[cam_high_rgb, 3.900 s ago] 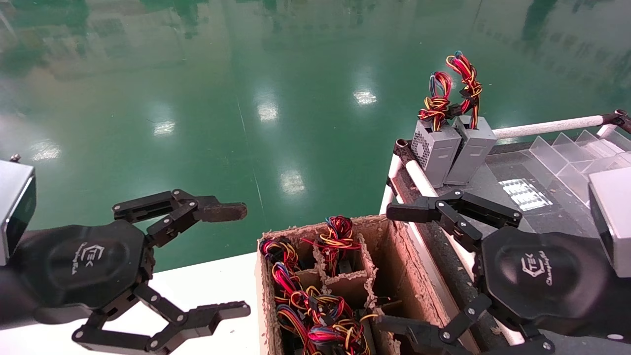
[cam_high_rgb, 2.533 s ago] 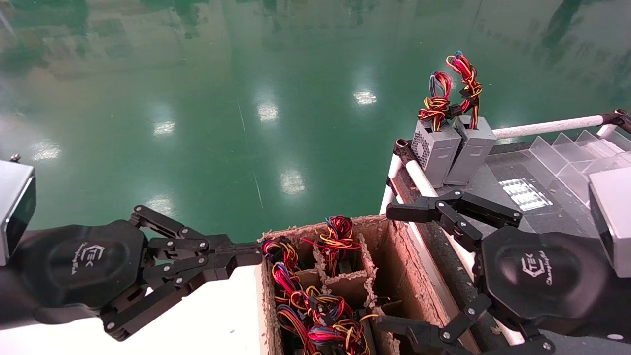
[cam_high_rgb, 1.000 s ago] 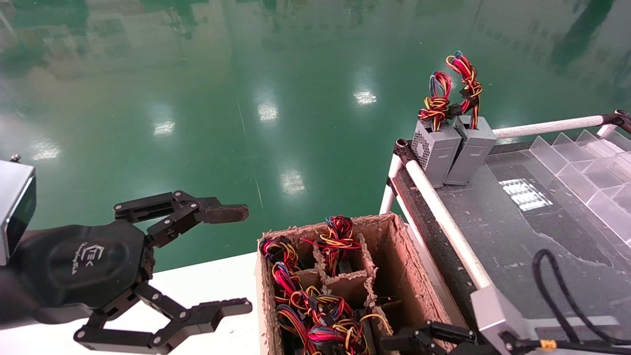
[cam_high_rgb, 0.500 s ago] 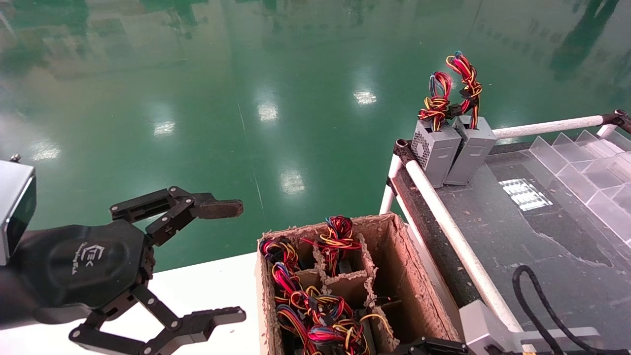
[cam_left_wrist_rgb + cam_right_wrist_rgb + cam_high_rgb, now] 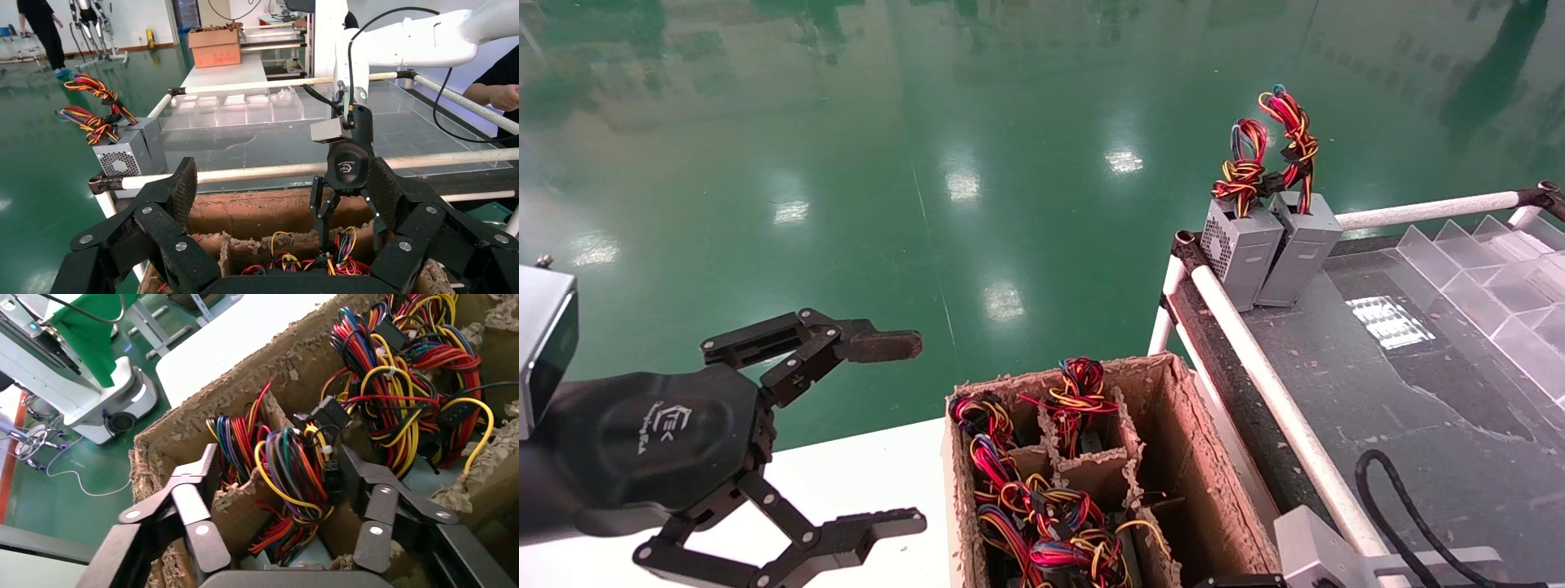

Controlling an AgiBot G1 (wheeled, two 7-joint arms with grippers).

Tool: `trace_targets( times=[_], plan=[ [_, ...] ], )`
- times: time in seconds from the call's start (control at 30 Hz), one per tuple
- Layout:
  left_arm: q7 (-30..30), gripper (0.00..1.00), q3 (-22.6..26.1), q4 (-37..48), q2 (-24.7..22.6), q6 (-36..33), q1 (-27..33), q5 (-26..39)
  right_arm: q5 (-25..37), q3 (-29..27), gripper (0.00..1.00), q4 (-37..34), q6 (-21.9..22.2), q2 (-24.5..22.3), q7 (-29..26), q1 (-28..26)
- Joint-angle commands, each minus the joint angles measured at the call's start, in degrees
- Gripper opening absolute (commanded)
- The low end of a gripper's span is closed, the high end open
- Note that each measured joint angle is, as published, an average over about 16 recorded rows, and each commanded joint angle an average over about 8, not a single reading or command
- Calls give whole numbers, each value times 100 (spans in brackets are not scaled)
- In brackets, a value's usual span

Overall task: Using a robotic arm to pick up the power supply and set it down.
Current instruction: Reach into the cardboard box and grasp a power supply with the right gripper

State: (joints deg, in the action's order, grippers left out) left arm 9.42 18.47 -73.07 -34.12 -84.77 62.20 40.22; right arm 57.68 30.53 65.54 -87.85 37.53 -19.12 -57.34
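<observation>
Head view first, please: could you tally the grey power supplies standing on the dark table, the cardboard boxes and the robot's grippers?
Upright grey metal power supplies: 2
Torn brown cardboard box: 1
Black two-finger grippers: 2, left gripper open beside the box, right gripper closing over its coloured wire bundles
Total: 5

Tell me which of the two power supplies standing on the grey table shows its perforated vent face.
The left power supply of the upright pair, nearest the table's corner, shows its vent holes; its neighbour on the right shows only plain grey faces.
</observation>
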Motion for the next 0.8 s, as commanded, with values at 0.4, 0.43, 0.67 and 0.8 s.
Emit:
trace_targets(
  times=[0.4,0.43,0.67,0.8],
  plan=[
    [-1,100,2,0,1,1,1,-1,89,21,0,30,101,-32,48,8],
    [-1,100,2,0,1,1,1,-2,93,21,0,31,107,-33,53,10],
    [-2,100,4,0,1,1,1,-2,70,-8,0,45,155,-51,113,39],
    [-2,100,4,0,2,2,1,-3,-17,-71,0,89,178,-89,178,64]
  ],
)
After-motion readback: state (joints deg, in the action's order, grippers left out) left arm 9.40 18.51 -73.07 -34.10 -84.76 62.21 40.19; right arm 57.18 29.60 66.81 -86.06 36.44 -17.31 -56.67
